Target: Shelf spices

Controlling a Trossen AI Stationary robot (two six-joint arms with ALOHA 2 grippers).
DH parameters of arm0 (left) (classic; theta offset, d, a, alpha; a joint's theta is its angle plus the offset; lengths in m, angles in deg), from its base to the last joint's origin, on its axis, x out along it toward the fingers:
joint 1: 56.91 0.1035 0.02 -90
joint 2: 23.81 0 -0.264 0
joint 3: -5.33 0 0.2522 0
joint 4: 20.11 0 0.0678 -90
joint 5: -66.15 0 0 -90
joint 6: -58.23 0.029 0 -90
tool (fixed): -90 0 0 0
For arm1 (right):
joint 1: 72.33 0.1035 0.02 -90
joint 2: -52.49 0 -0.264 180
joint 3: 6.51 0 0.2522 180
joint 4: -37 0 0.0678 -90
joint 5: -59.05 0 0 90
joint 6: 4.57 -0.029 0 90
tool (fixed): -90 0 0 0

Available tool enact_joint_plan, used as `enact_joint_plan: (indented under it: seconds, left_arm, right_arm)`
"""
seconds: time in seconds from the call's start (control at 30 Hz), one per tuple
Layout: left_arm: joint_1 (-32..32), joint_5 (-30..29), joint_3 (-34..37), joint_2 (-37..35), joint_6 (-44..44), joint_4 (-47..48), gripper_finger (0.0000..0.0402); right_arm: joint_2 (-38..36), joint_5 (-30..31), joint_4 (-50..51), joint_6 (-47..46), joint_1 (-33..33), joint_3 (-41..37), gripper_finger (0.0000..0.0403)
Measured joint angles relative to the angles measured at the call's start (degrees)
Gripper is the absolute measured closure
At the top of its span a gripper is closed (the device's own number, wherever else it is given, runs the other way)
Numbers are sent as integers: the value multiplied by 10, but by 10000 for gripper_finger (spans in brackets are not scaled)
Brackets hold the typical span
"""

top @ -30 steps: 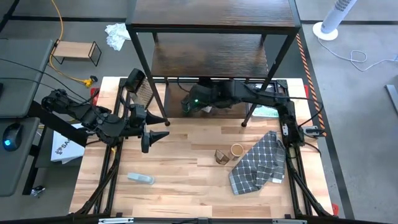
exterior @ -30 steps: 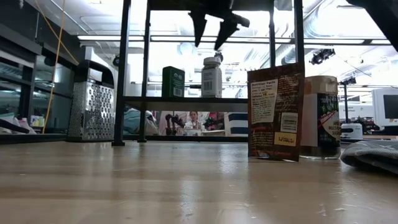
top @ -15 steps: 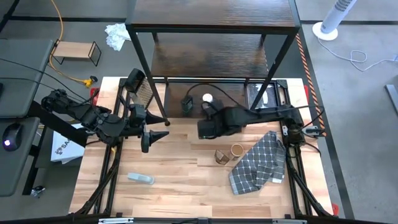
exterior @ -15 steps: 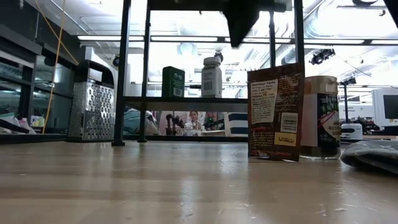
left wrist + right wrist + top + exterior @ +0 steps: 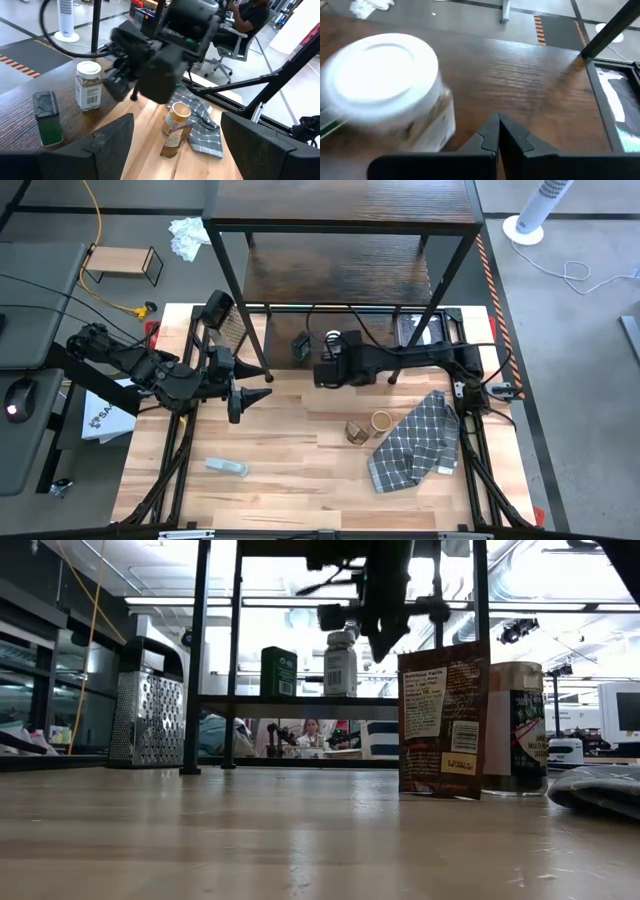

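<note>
A white-capped jar [image 5: 385, 70] and a dark green jar [image 5: 300, 348] stand on the bottom board of the shelf [image 5: 340, 250]. My right gripper [image 5: 498, 120] is shut just beside the white-capped jar [image 5: 340, 665], above that board, with nothing between its fingers. A reddish-brown packet [image 5: 443, 720] stands on the table in front of a tan-lidded brown jar [image 5: 515, 730]. My left gripper [image 5: 262, 387] waits open above the table's left side, holding nothing.
A checked grey cloth [image 5: 415, 442] lies at the table's right. A clear flat plastic object [image 5: 226, 467] lies near the front left. A metal box grater [image 5: 147, 718] stands by the shelf's left leg. A small light-wood stand [image 5: 120, 262] sits off the table.
My right gripper has shut, its fingers open a second ago. It has rolled about its wrist and sunk from above the shelf's bottom board down beside the white-capped jar's cap. Both jars on the shelf have stayed where they were.
</note>
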Motion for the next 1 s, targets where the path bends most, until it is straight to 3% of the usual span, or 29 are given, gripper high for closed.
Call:
enact_joint_plan:
  seconds: [0.1,0.43,0.53,0.77,0.9,1.0]
  left_arm:
    - [0,1,0,0,0,0,108]
    - [0,-17,0,0,0,0,108]
    - [0,-20,0,0,1,0,108]
    - [0,-26,0,0,1,0,108]
    - [0,-26,0,0,2,3,108]
    - [0,-17,0,0,3,4,108]
  right_arm:
    - [1,-3,-40,24,-18,-9,402]
    - [1,-38,-281,239,-35,-8,403]
    - [1,-40,-273,242,-36,-8,403]
    - [-23,-37,-149,228,-31,-7,403]
    - [-61,-86,-108,255,12,-7,403]
    - [-90,-181,-109,283,59,-6,403]
